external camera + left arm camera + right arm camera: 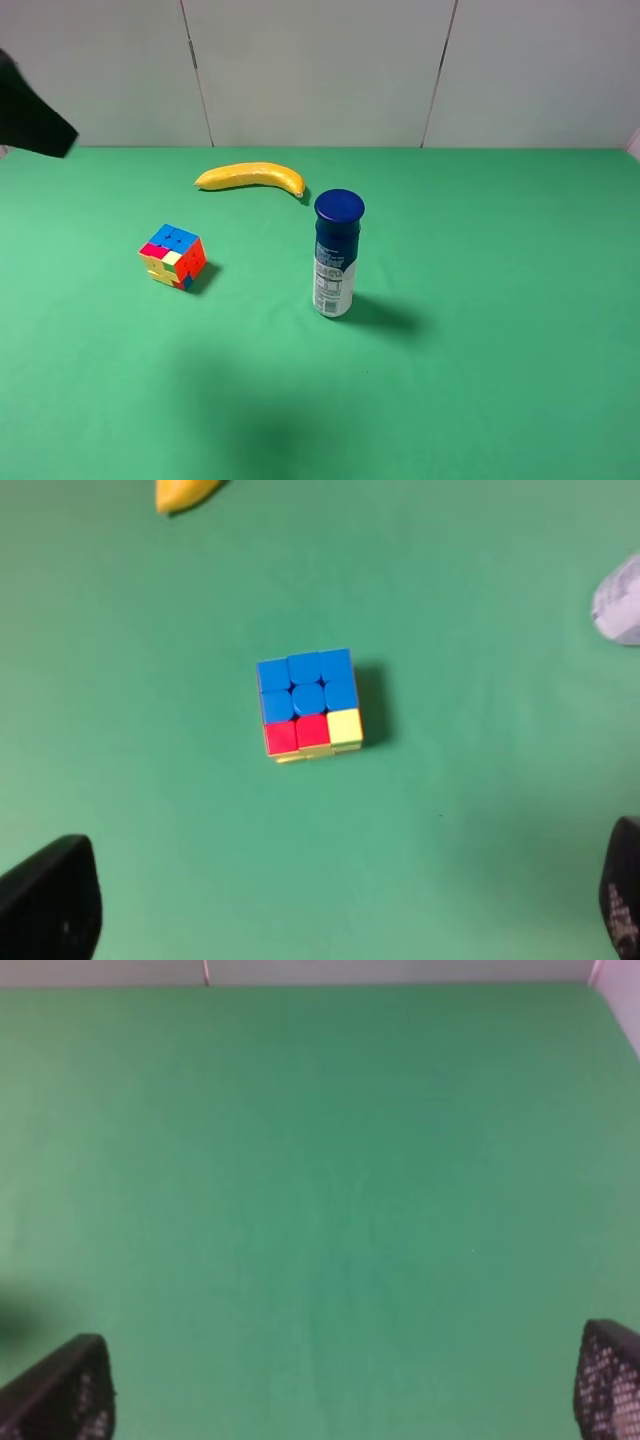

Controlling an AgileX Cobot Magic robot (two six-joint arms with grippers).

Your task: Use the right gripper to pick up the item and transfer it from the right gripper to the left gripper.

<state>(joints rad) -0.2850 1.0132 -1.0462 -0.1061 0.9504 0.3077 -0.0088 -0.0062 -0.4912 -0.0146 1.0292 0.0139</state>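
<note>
The item, a small puzzle cube (pixel 172 256) with a blue top and red, yellow and orange sides, sits on the green cloth at the left. In the left wrist view the cube (pixel 308 702) lies ahead of my left gripper (pixel 335 900), which is open and empty, well apart from it; only its two black fingertips (pixel 50 905) show. My right gripper (pixel 335 1385) is open and empty over bare green cloth, and its view shows no cube. Neither claw shows in the exterior high view.
A yellow banana (pixel 250 176) lies behind the cube. A blue-capped white bottle (pixel 336 255) stands upright right of the cube. A black arm part (pixel 30 110) juts in at the upper left edge. The green cloth (pixel 500 300) covers the whole table.
</note>
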